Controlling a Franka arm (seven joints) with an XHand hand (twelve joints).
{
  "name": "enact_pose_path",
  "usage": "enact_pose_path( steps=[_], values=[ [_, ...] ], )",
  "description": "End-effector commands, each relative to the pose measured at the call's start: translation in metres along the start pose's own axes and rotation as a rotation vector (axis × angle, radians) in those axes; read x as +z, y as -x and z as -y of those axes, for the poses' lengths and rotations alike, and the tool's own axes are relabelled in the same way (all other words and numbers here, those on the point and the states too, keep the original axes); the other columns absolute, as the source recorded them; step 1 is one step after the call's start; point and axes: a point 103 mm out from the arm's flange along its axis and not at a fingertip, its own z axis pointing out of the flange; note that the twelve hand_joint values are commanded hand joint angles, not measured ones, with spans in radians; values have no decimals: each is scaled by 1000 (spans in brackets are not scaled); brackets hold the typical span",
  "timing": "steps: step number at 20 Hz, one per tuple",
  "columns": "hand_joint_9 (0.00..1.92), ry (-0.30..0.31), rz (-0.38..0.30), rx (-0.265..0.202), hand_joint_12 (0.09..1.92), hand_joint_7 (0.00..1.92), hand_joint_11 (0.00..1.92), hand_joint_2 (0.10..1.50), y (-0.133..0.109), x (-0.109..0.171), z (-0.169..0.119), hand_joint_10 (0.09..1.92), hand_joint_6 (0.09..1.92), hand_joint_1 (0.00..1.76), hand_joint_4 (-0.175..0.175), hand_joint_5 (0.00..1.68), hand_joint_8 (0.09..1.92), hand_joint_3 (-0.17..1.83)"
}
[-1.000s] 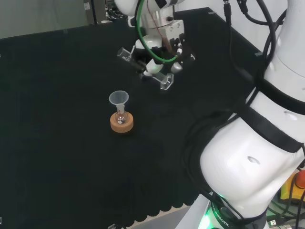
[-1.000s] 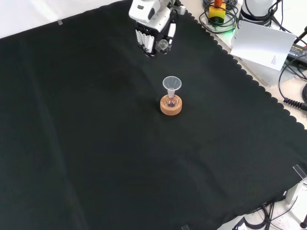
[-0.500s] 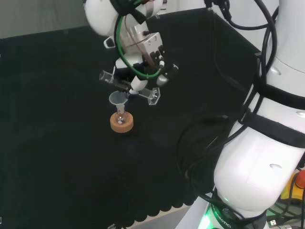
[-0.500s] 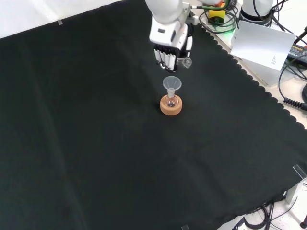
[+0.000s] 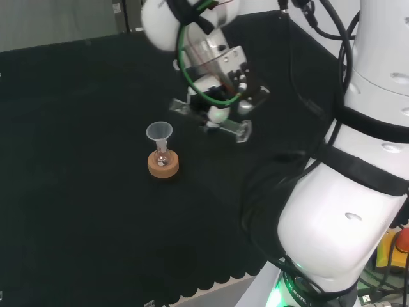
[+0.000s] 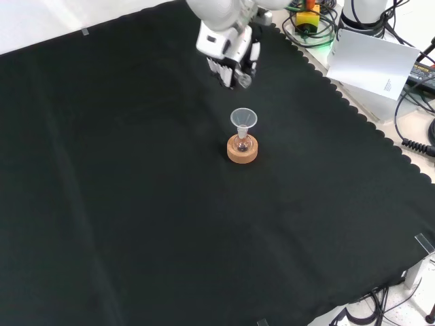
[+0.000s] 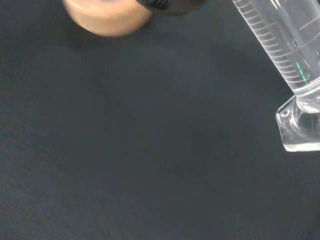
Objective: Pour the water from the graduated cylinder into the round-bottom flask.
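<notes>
In the wrist view I see the graduated cylinder [image 7: 280, 47] cut off by the picture's edge, so its mouth is out of the picture and I cannot tell if water is inside. The cork stand [image 7: 107, 17] is blurred and also cut by the edge. In the head view the robot hand [image 5: 220, 105] covers the middle of the cylinder. In the front view the round-bottom flask [image 6: 241, 144] is too small to tell what it holds.
</notes>
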Motion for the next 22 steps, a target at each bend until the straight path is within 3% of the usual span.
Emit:
enact_pose_path(
  steps=[1,13,22],
  values=[
    [1416,-103,-15,115,795,1187,1226,1144,43,24,31,87,1075,1142,-164,934,421,-3],
    [1423,-107,-3,108,785,1198,1232,1141,40,20,29,87,1065,1142,-159,941,401,-3],
    [1423,-147,32,99,783,1201,1233,1141,29,15,21,87,1065,1142,-160,941,397,-3]
  ],
)
